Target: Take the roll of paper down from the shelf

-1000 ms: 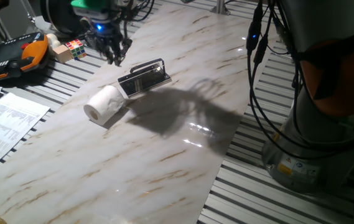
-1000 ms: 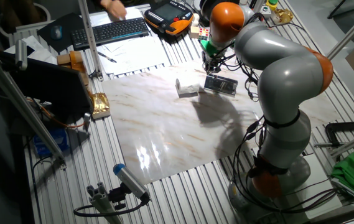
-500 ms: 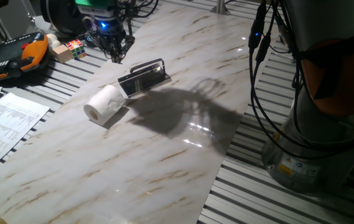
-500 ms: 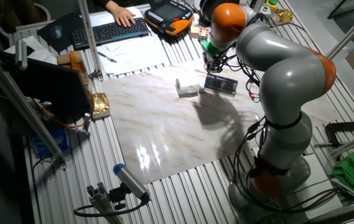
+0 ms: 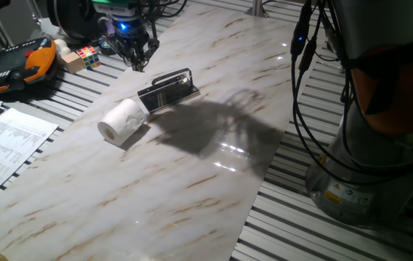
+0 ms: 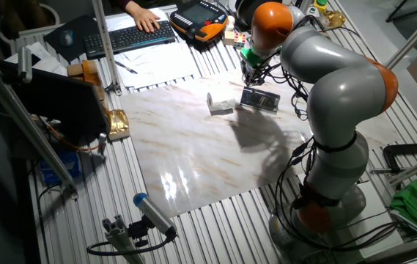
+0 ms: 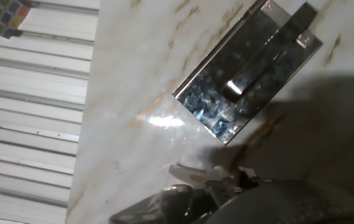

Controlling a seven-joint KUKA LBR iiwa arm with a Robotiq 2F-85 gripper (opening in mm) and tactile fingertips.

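The white roll of paper (image 5: 123, 122) lies on its side on the marble tabletop, just left of the shelf (image 5: 168, 90), a low black rack with a silver rail. The rack's top is bare in the hand view (image 7: 251, 68). My gripper (image 5: 138, 59) hangs above the table behind the shelf, apart from both, with its fingers shut and nothing between them. In the other fixed view the roll (image 6: 220, 104) lies left of the shelf (image 6: 259, 100), and the gripper (image 6: 251, 73) is beyond them. Only a dark blur of the hand shows at the bottom of the hand view.
A black-and-orange case (image 5: 17, 65), a colour cube (image 5: 88, 55) and a wooden block lie on the slatted bench left of the marble. Printed paper sheets (image 5: 6, 141) lie at the left edge. The arm's base and cables (image 5: 366, 145) stand at the right.
The gripper has drifted a little up and to the right, farther from the roll. The roll and the shelf have not moved.
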